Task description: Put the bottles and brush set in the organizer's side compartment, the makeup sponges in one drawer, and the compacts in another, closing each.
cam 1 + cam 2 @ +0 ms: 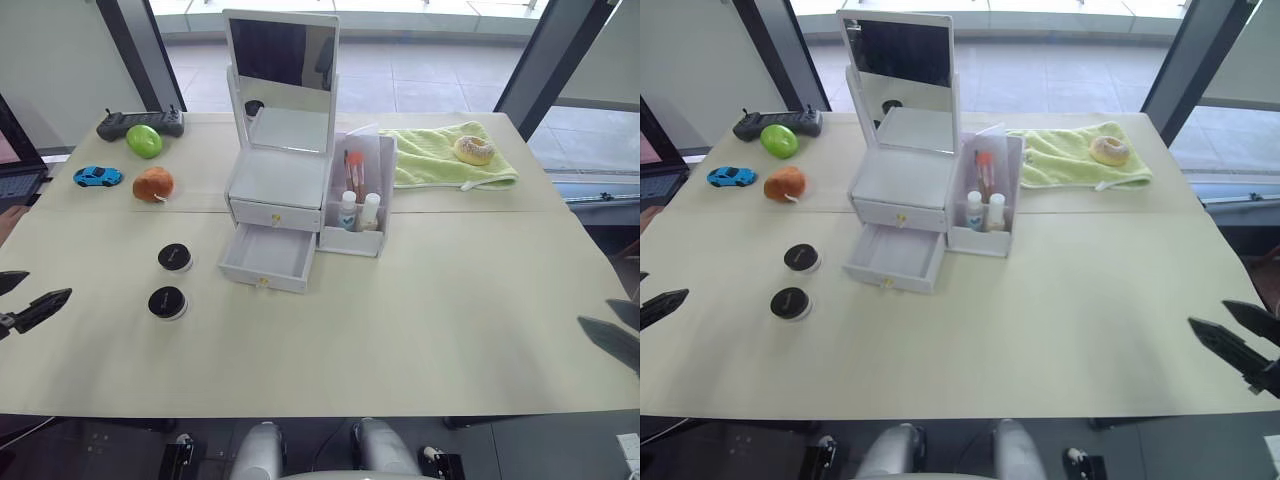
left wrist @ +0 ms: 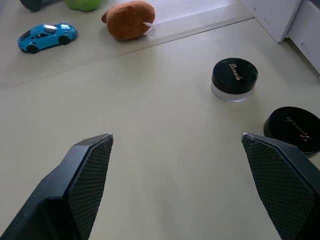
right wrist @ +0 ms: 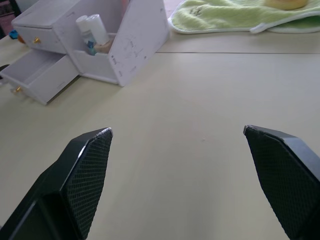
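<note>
The white organizer (image 1: 278, 185) stands at mid-table with its mirror upright. Its upper drawer is shut and its lower drawer (image 1: 264, 256) is pulled out and looks empty. The side compartment (image 1: 374, 238) holds the two white-capped bottles (image 1: 358, 211) and the brush set (image 1: 353, 168). Two black-lidded compacts (image 1: 174, 257) (image 1: 167, 302) lie on the table left of the open drawer. The makeup sponges are hidden. My left gripper (image 1: 48, 283) is open at the left table edge, short of the compacts (image 2: 234, 76). My right gripper (image 1: 1208, 312) is open at the far right, empty.
A green towel (image 1: 440, 160) with a doughnut (image 1: 472, 150) lies at the back right. At the back left are a black controller (image 1: 120, 124), a green fruit (image 1: 144, 140), an orange-brown lump (image 1: 153, 184) and a blue toy car (image 1: 97, 177).
</note>
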`<act>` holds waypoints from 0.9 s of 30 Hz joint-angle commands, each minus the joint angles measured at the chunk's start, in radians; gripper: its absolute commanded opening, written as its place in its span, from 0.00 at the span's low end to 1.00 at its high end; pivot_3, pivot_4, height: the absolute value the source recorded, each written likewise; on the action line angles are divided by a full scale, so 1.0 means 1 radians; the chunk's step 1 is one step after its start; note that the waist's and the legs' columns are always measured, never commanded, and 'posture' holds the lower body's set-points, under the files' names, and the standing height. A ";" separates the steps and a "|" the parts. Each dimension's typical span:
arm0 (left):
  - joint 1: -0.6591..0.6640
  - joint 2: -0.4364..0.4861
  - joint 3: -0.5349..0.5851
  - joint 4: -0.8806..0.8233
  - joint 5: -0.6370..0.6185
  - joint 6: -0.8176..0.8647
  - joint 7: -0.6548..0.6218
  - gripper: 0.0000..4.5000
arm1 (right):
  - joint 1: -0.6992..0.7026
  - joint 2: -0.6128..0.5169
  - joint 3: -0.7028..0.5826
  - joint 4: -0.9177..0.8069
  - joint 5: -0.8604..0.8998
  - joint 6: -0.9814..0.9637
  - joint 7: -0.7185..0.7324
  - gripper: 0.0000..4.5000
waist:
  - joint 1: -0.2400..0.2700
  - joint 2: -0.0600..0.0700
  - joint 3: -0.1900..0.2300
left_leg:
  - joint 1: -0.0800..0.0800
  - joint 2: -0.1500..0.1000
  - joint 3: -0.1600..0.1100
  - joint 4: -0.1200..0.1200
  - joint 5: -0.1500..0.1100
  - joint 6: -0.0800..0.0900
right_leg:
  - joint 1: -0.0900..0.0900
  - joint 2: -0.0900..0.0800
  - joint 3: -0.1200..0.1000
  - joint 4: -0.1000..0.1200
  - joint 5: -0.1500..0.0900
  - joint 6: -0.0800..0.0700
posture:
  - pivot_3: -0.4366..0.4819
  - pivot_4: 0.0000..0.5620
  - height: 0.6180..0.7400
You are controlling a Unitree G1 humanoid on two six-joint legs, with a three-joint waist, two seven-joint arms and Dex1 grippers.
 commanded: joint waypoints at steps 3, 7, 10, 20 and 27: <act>-0.016 -0.141 -0.027 -0.221 -0.017 0.013 0.142 0.99 | -0.175 -0.043 0.148 -0.232 0.166 0.089 -0.139 1.00 | -0.005 0.000 0.000 | 0.000 0.000 0.001 0.000 0.000 0.000 | 0.000 0.000 0.000 0.001 0.001 0.001 | 0.48 0.27 1.00; 0.013 -0.296 -0.036 -0.435 -0.067 0.099 0.297 0.99 | -0.390 -0.037 0.339 -0.286 0.195 0.128 -0.284 1.00 | -0.001 -0.008 -0.001 | -0.001 0.000 0.001 0.002 0.000 0.000 | 0.000 0.001 -0.001 0.000 0.006 0.008 | 0.48 0.27 1.00; 0.092 -0.375 -0.063 -0.539 -0.083 0.146 0.329 0.99 | -0.579 0.008 0.506 -0.285 0.189 0.159 -0.389 1.00 | -0.009 -0.009 -0.001 | -0.001 0.001 0.000 0.005 0.000 0.000 | -0.001 0.001 0.000 0.000 0.009 0.007 | 0.48 0.27 1.00; 0.098 -0.437 -0.132 -0.555 -0.056 0.171 0.392 0.99 | -0.921 0.026 0.853 -0.251 0.069 0.211 -0.369 1.00 | 0.003 -0.009 -0.003 | -0.002 -0.001 0.000 0.008 0.000 0.001 | -0.008 0.002 -0.001 0.000 0.014 0.001 | 0.48 0.27 1.00; 0.046 -0.461 -0.187 -0.460 0.003 0.101 0.411 0.99 | -0.973 0.012 0.918 -0.250 0.013 0.221 -0.329 1.00 | 0.003 -0.009 -0.003 | -0.003 0.000 0.001 0.007 0.000 0.001 | -0.009 0.002 -0.001 0.001 0.015 -0.002 | 0.48 0.27 1.00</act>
